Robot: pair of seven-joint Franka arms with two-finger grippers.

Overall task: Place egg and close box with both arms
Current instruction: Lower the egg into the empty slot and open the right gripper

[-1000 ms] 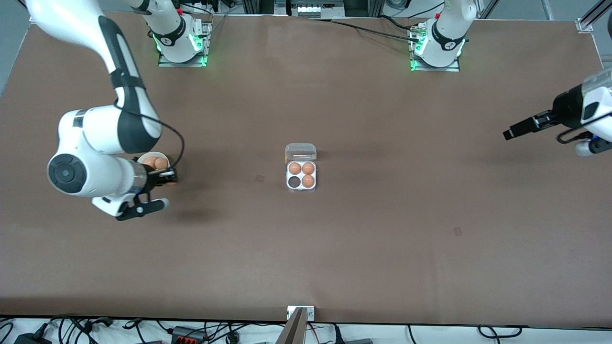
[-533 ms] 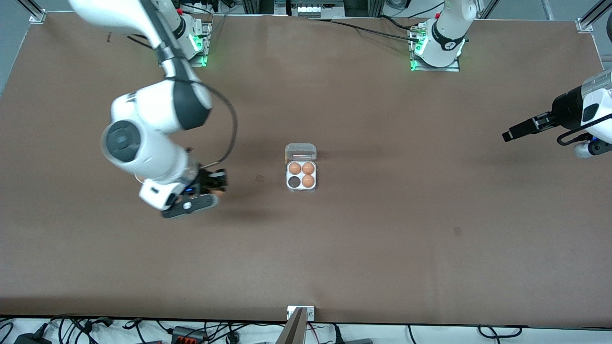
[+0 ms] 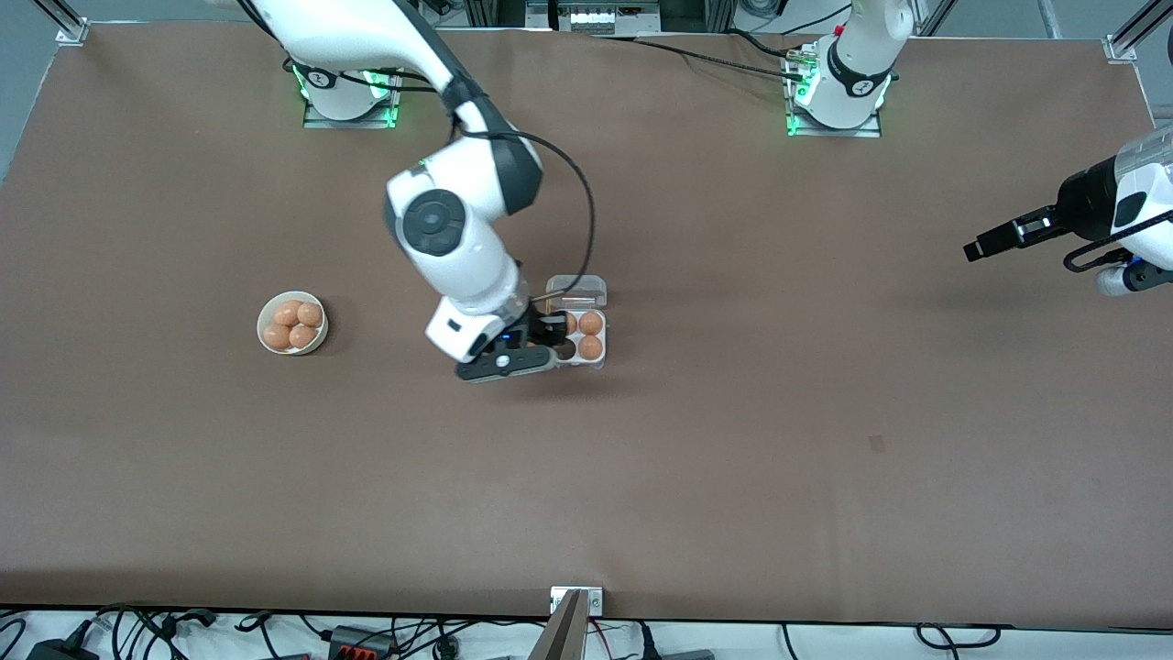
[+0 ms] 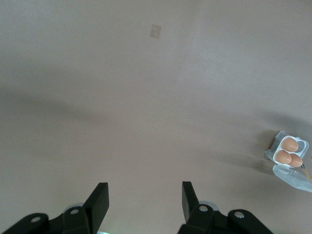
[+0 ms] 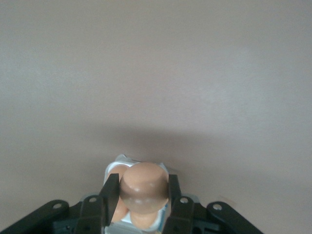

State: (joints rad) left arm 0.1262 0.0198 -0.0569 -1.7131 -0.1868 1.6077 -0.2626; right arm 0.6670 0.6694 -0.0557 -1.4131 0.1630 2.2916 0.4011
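Observation:
My right gripper [image 3: 553,330] hangs over the open box [image 3: 601,363], shut on an orange-brown egg [image 5: 144,187]. In the right wrist view the egg fills the gap between the black fingers [image 5: 110,191], with the box's whitish tray [image 5: 113,168] right below. Two eggs [image 3: 591,323] show in the cups toward the left arm's end of the box; the other cups are hidden by the gripper. The clear lid [image 3: 577,290] lies folded back toward the robots' bases. My left gripper [image 3: 985,246] waits in the air at the left arm's end of the table, open and empty [image 4: 144,192].
A round white bowl [image 3: 262,321] with several eggs sits toward the right arm's end of the table, level with the box. The left wrist view shows the box [image 4: 278,155] small and far off across bare brown tabletop.
The right arm has swung from the bowl to over the box, carrying the egg. The bowl now shows uncovered. The left arm has hardly moved.

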